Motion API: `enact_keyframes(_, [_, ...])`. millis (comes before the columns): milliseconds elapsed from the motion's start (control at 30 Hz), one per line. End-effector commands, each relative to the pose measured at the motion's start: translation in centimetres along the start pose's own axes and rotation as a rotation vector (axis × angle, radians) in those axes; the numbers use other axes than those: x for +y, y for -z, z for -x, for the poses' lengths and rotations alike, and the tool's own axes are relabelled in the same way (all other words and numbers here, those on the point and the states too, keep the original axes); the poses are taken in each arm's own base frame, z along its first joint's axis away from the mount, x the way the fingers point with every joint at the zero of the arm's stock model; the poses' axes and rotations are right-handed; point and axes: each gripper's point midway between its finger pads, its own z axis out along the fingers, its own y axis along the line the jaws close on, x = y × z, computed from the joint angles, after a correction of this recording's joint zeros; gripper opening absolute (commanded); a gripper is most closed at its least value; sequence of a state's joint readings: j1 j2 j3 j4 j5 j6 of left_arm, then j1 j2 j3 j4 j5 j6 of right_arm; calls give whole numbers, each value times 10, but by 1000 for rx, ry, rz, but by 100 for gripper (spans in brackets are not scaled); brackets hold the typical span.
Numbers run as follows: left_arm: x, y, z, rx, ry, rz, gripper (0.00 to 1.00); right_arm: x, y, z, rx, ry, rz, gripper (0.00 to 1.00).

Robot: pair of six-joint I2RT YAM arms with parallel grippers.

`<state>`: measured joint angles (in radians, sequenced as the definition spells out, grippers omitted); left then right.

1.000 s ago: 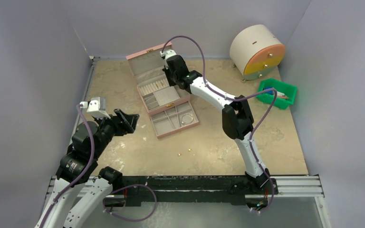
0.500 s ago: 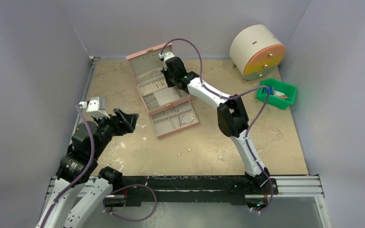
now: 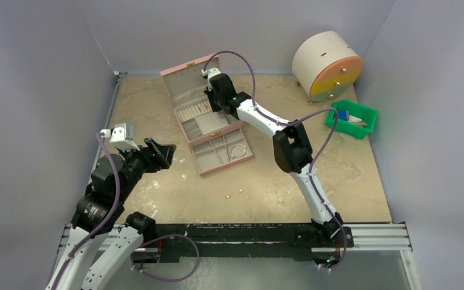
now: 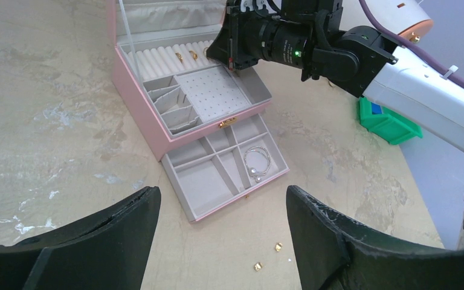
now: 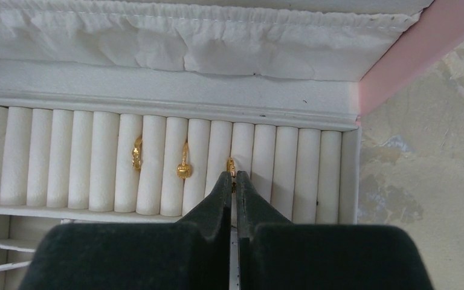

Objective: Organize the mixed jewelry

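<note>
- The right end effector (image 5: 232,176) had its jaws pressed together. A small gold piece (image 5: 232,165) showed right at the tips and looked pinched there, though how firmly could not be told.
- It pointed down into a slot between the white ring rolls (image 5: 157,160) of the pink box (image 3: 184,71), probably so the rolls would grip the piece upright.
- To the left in the wrist view, a gold ring (image 5: 137,152) and another gold ring (image 5: 183,164) sat wedged in their own slots, two rolls between them. That suggested this row was being filled in order.
- The wire bracelet (image 4: 257,162) lay flat in a right-hand compartment of the pulled-out drawer (image 4: 205,187), where its loop had room to spread.
- Two gold studs (image 4: 278,246) (image 4: 257,266) lay loose on the surface (image 3: 350,181), nearer the drawer than the arm bases. Judging by that, the sorting was well along but unfinished.
- The left end effector (image 4: 220,193) was spread wide with nothing in it. It hovered to the left of the box and touched nothing, likely held clear of the right arm's work.
</note>
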<state>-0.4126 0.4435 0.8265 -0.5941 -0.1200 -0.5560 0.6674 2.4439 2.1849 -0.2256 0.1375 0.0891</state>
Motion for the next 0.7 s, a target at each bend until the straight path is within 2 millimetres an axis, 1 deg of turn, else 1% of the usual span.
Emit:
enact_keyframes(0, [-2,2,13,-47,-6,-4,75,-3,3,25,-60,-20,4,0])
enact_keyframes(267, [-1,1,13,-46,-5,-1,75,1,-11,3,-14,-23,19,0])
enact_keyframes(467, [-1,0,12,-42,-5,3,75,4,-27,-20,33,-34,26,0])
enact_keyframes(667, [0,-2,12,-39,-6,5,75,2,-40,-44,82,-42,20,0])
